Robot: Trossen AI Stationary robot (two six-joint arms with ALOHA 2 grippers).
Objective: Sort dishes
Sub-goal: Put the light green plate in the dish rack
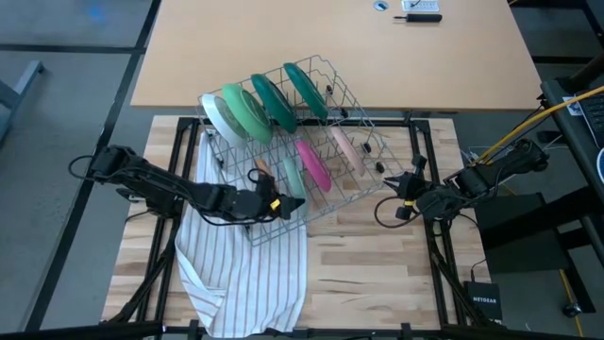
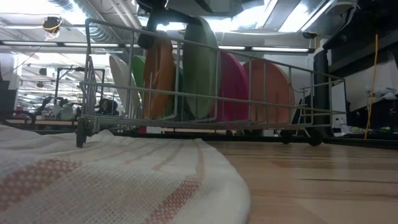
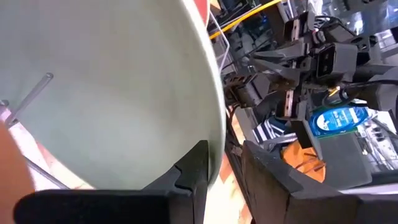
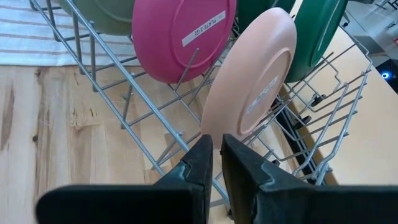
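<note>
A wire rack (image 1: pixel 351 193) holds the dishes on edge: a white-faced light green one (image 1: pixel 223 117), dark green ones (image 1: pixel 272 102), a magenta one (image 4: pixel 180 34), a peach-pink one (image 4: pixel 255 87) and a small orange one (image 2: pixel 158 74). A pale green plate (image 3: pixel 112 93) stands at the rack's near left. My left gripper (image 3: pixel 225 174) is open at that plate's rim, one finger on each side of it. My right gripper (image 4: pixel 216 158) waits by the rack's right corner, all but shut, with nothing between its fingers. My left gripper has the pale green plate's rim (image 3: pixel 217 146) in the gap between its fingers, coming about level from the table's left. The rim runs close by one finger (image 3: pixel 194 168), and a gap shows to the other. I cannot tell whether either finger touches it.
A white striped cloth (image 1: pixel 245 274) lies under the rack's near left corner and hangs over the table's near edge. Bare wood (image 1: pixel 368 274) lies to the near right. A lighter table (image 1: pixel 330 47) stands beyond, with a small dark object (image 1: pixel 420 11) on it.
</note>
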